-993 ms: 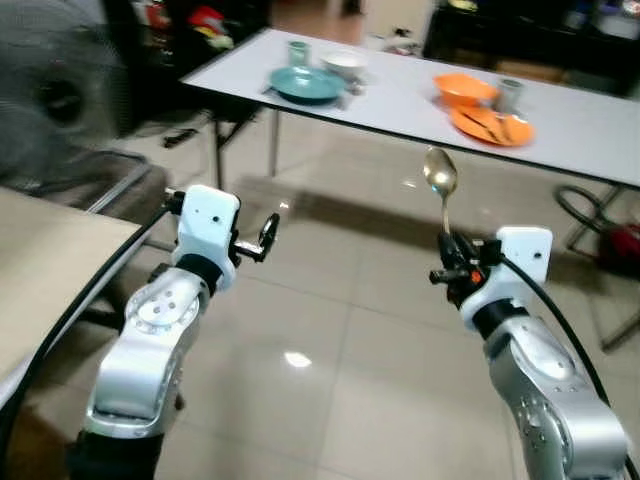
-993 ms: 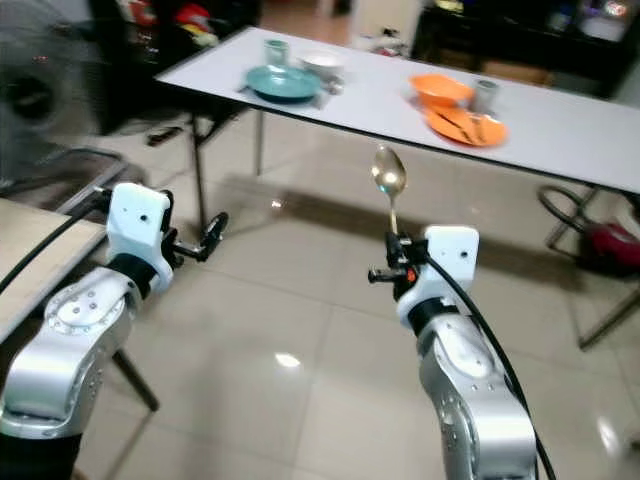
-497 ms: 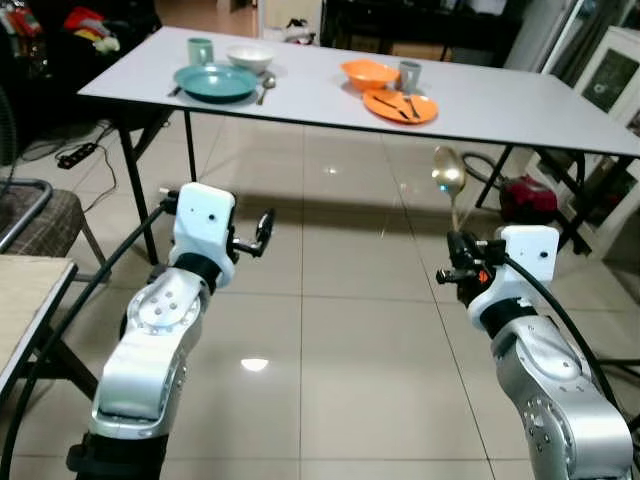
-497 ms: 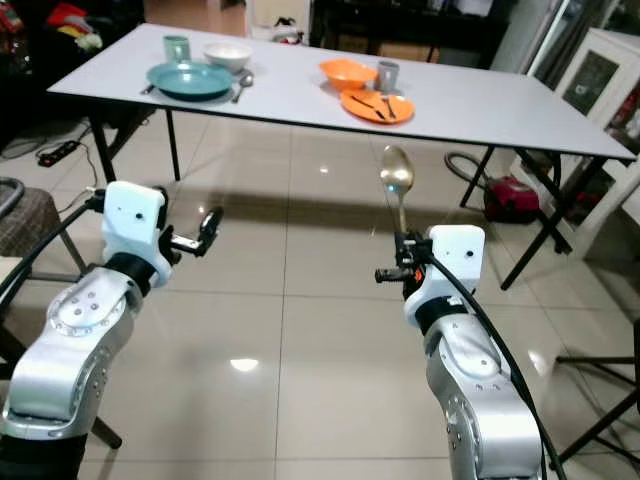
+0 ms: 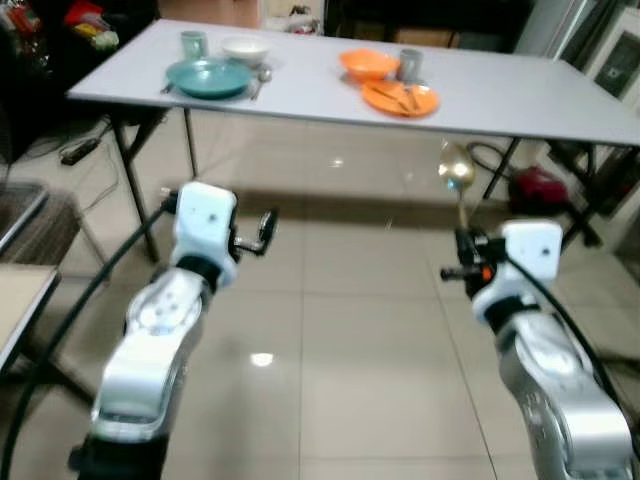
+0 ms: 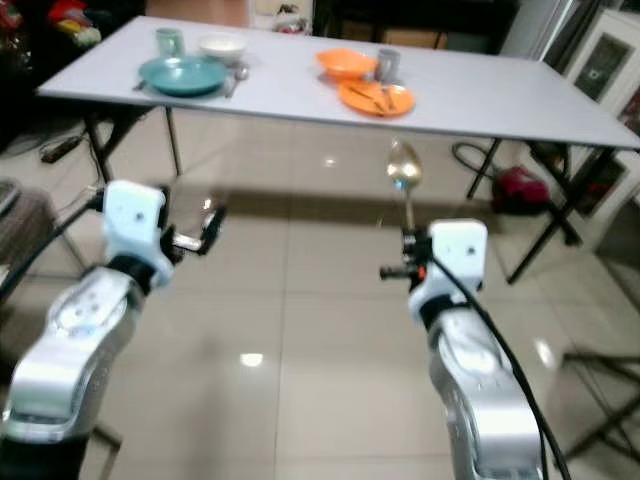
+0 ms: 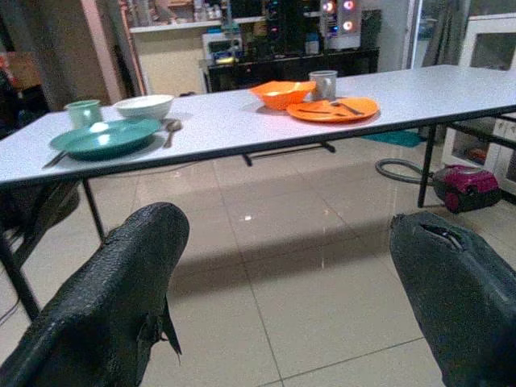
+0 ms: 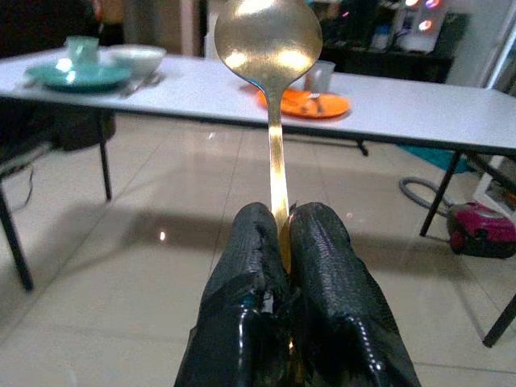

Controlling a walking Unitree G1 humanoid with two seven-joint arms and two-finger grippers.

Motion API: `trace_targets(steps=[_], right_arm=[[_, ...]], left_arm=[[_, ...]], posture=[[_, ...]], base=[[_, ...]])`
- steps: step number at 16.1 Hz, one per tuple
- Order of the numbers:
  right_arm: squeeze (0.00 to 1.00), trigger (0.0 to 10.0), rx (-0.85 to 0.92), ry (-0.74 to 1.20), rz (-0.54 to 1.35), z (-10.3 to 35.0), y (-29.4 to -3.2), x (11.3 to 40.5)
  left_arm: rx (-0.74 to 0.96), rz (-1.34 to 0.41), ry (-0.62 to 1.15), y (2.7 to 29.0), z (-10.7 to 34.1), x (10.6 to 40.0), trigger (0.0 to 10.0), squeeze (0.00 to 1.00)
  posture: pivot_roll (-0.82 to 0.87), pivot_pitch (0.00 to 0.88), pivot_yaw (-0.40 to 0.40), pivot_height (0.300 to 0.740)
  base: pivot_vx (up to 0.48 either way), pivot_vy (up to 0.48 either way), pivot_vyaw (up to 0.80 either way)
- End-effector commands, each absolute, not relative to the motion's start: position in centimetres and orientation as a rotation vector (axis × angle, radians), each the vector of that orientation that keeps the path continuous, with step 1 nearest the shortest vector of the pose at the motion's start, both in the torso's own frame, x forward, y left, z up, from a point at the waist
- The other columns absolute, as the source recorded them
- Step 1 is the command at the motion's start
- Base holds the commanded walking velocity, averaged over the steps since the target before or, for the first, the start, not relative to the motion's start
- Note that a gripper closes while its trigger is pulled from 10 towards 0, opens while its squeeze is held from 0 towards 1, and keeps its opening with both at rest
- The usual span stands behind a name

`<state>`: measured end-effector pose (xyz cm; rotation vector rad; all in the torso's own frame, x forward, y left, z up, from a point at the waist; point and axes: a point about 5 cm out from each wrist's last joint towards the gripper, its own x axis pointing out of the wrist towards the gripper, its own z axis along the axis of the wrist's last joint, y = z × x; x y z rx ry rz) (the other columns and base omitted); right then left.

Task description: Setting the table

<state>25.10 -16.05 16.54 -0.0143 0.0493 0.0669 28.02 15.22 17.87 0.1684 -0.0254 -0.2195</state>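
Note:
My right gripper (image 5: 463, 243) is shut on the handle of a gold spoon (image 5: 456, 170), held upright with its bowl (image 8: 268, 36) on top, over the tiled floor. My left gripper (image 5: 266, 230) is open and holds nothing; its fingers (image 7: 121, 298) stand wide apart. Ahead stands a long white table (image 5: 500, 95). On its left end sit a teal plate (image 5: 208, 77), a white bowl (image 5: 245, 49), a teal cup (image 5: 192, 43) and a spoon (image 5: 262, 77). Toward the middle are an orange plate (image 5: 400, 98) with cutlery, an orange bowl (image 5: 367, 63) and a grey cup (image 5: 410, 62).
Shiny tiled floor (image 5: 340, 300) lies between me and the table. A red vacuum cleaner with a hose (image 5: 540, 186) lies under the table's right part. Dark clutter and cables (image 5: 75, 150) sit at the left. A pale tabletop edge (image 5: 20, 310) is near my left arm.
The view has drawn a little closer to the table and blurred slightly. Both arms keep their poses, the spoon still upright in my right gripper.

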Motion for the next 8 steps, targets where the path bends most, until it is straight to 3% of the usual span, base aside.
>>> trace_targets(steps=[1,2,8], right_arm=[[0.00,10.0,-0.024,0.046,0.043,16.56,-16.75,25.09],[0.00,10.0,-0.026,0.046,0.043,16.54,-16.74,25.08],[0.00,10.0,-0.060,0.045,0.041,16.47,-16.66,25.12]], left_arm=[[0.159,-0.252,-0.029,14.44,17.90,28.23,10.0,0.00],[0.157,-0.252,-0.029,14.41,17.91,28.24,10.0,0.00],[0.156,-0.252,-0.029,14.50,17.89,28.36,10.0,0.00]], posture=[[-0.01,0.000,-0.064,0.740],[-0.01,0.000,-0.064,0.740],[-0.02,0.000,-0.062,0.740]], base=[[0.371,0.000,-0.54],[0.371,0.000,-0.54],[0.371,0.000,0.00]])
